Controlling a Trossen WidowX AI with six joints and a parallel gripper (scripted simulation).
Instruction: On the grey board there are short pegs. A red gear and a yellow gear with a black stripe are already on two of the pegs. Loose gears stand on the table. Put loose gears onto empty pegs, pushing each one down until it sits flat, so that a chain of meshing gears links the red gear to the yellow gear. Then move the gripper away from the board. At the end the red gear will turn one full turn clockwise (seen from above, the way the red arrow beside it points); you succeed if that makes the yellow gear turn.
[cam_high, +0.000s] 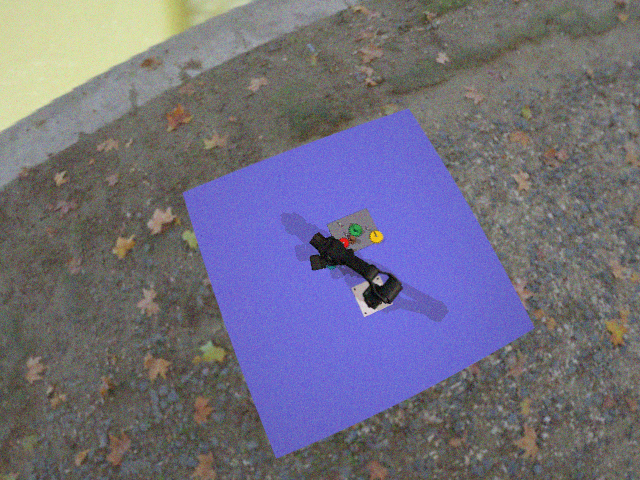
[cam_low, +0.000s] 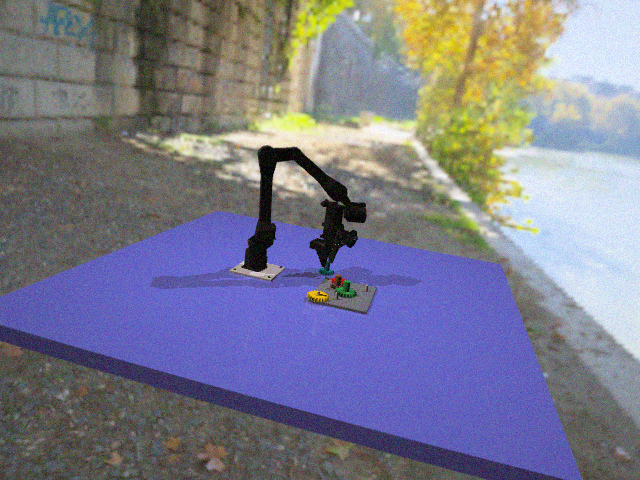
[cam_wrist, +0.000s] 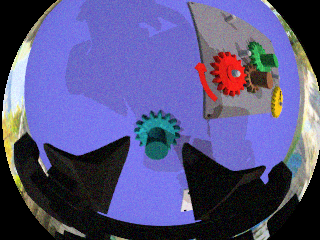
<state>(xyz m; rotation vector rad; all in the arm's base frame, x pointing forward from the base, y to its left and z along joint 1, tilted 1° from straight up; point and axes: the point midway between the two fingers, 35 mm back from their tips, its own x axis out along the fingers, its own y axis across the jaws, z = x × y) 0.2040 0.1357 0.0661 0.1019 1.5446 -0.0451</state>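
A teal gear (cam_high: 331, 267) (cam_low: 325, 271) (cam_wrist: 145, 127) stands upright-knobbed on the table beside the board. My gripper (cam_low: 327, 263) (cam_wrist: 156, 144) is open, low over it, with its fingertips on either side of the knob. The grey board (cam_high: 361, 217) (cam_low: 361, 304) (cam_wrist: 210, 40) bears the red gear (cam_high: 344, 241) (cam_wrist: 227, 75) and the yellow gear (cam_high: 376, 238) (cam_low: 316, 297) (cam_wrist: 276, 102). A small brown gear (cam_high: 352, 239) (cam_wrist: 261, 79) sits beside the red gear. A green gear (cam_high: 355, 230) (cam_low: 345, 291) (cam_wrist: 256, 55) sits beside the brown one. A gap separates green from yellow.
An empty peg (cam_high: 367, 227) (cam_low: 337, 296) stands near the green and yellow gears. Another peg (cam_high: 339, 223) (cam_low: 367, 288) (cam_wrist: 230, 19) stands toward the board's far side. The arm's pale base plate (cam_high: 364, 310) (cam_low: 273, 274) (cam_wrist: 186, 201) is near the teal gear.
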